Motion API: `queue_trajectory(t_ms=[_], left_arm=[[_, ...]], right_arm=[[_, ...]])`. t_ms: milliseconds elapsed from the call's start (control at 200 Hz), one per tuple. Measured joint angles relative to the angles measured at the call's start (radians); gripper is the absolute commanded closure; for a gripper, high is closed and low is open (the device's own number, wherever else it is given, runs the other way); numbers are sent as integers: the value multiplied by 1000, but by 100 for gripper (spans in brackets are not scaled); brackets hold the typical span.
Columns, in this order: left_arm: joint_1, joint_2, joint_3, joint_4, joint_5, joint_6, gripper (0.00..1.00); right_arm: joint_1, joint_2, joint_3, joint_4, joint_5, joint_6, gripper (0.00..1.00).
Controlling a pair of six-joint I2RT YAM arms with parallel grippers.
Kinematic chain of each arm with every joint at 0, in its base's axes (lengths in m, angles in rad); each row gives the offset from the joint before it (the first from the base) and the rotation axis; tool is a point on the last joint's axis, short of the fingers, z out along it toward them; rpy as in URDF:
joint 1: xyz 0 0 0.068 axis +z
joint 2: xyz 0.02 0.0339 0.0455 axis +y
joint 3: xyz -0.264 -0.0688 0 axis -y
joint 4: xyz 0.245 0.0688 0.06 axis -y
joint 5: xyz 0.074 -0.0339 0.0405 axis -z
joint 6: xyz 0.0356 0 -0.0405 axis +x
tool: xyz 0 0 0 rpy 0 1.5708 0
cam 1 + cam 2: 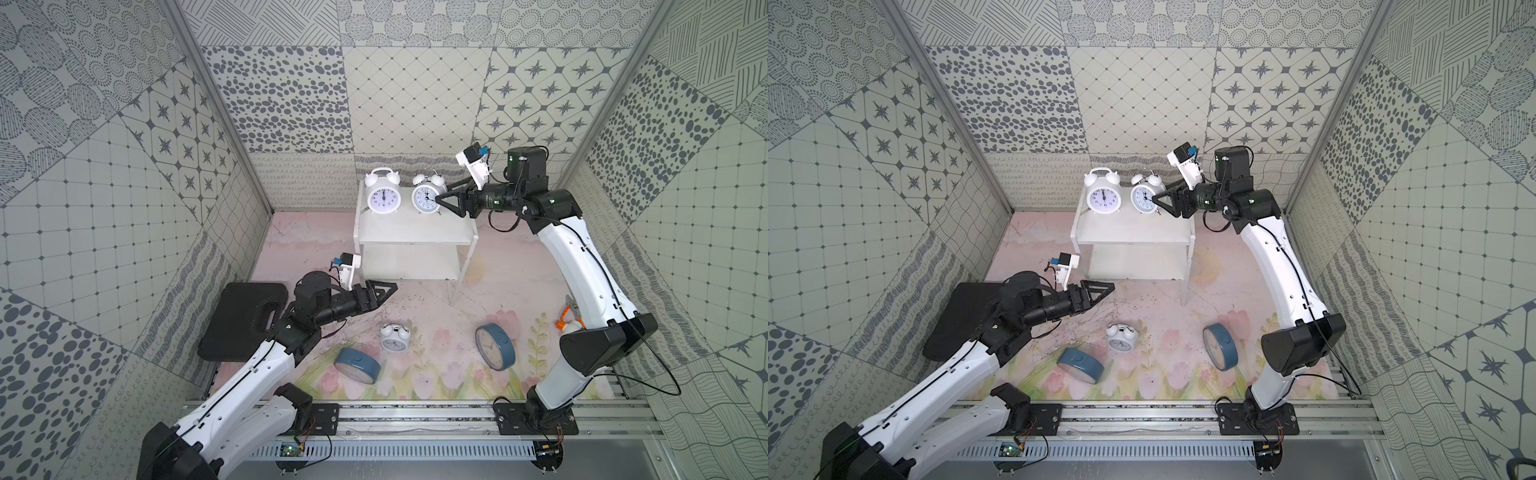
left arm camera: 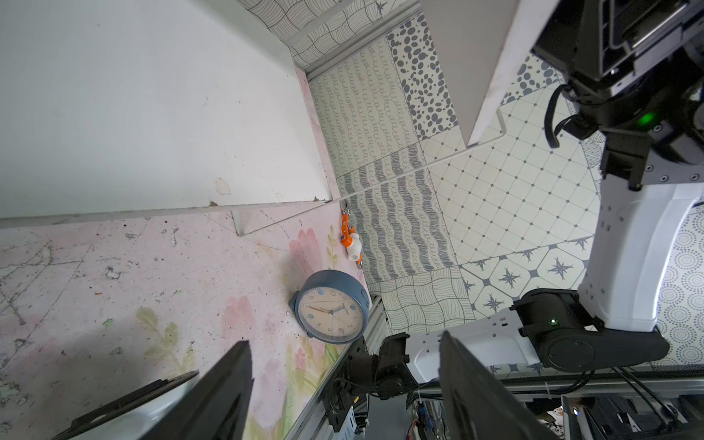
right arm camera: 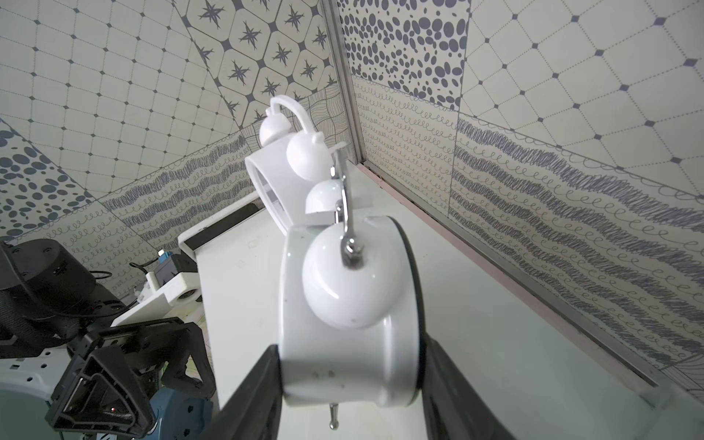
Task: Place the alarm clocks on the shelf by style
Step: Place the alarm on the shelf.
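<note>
The white two-tier shelf [image 1: 415, 239] stands at the back middle. On its top board a white twin-bell alarm clock [image 1: 381, 195] stands upright at the left. Beside it, my right gripper [image 1: 439, 202] is shut on a second white twin-bell clock [image 1: 424, 198], its body pinched between the fingers [image 3: 259, 388] in the right wrist view; whether its feet touch the board I cannot tell. A third white clock [image 1: 395, 337] lies on the floor mat, between two blue-cased clocks [image 1: 357, 365] [image 1: 495, 347]. My left gripper [image 1: 390, 288] hovers open and empty by the shelf's lower front left corner.
A flat black case with handle [image 1: 245, 320] lies at the left, under my left arm. An orange and white fitting [image 1: 567, 322] sits by the right wall. An aluminium rail [image 1: 415, 413] runs along the front edge. Patterned walls close in on three sides.
</note>
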Motion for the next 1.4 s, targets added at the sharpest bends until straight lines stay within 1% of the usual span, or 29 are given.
queue_trajectory(t_ms=[140, 265, 600, 780, 971, 1121, 1251, 1401], left_arm=[[0, 23, 0, 0, 8, 7, 22], [0, 35, 0, 0, 13, 13, 23], [1, 34, -3, 3, 14, 14, 23], [1, 31, -10, 8, 14, 13, 23], [1, 40, -11, 14, 14, 13, 24], [1, 50, -11, 18, 14, 13, 24], [2, 57, -11, 19, 14, 13, 24], [2, 59, -7, 19, 16, 13, 24]], right_arm=[[-5, 15, 9, 0, -9, -5, 62], [-5, 15, 9, 3, -16, -6, 59], [-14, 2, -37, 32, -14, -14, 55], [-17, -7, -53, 44, -10, -29, 54], [-22, -18, -68, 47, -4, -47, 46], [-24, -37, -92, 56, 2, -52, 43], [-24, -39, -98, 61, 8, -53, 35], [-25, -42, -116, 61, 19, -55, 32]])
